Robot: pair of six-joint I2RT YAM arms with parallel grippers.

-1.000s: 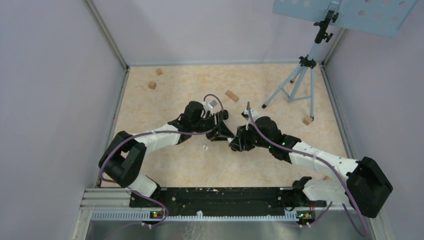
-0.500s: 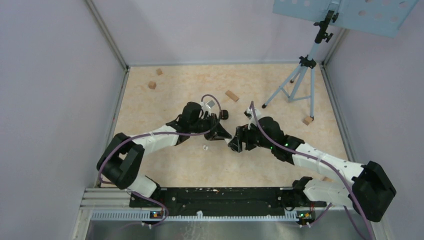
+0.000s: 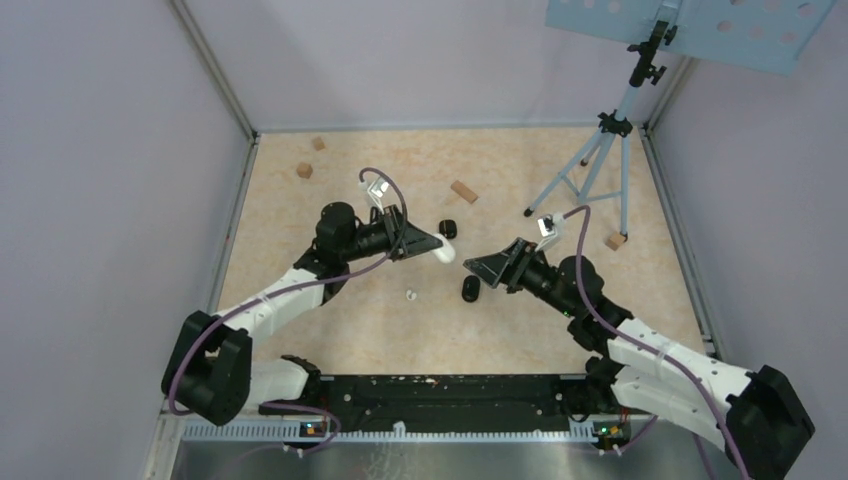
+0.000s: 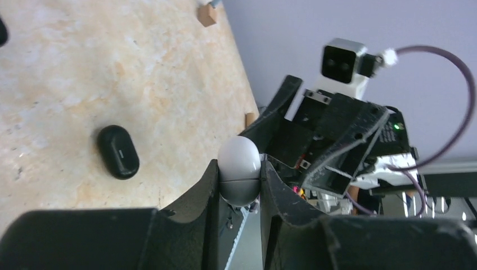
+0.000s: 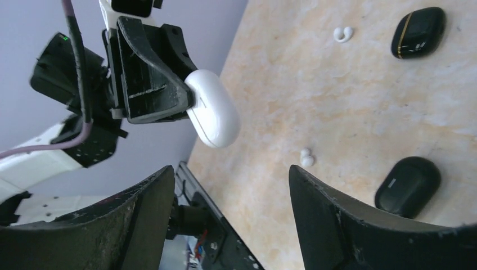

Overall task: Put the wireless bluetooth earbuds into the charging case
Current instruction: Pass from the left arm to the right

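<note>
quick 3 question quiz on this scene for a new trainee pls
1. True or false: the left gripper is shut on the white case.
2. How many black cases lie on the table?
3. The right gripper is: A open, holding nothing; B shut, holding nothing; C shut on the white case.

Key: 1 true; 2 two; 3 A.
</note>
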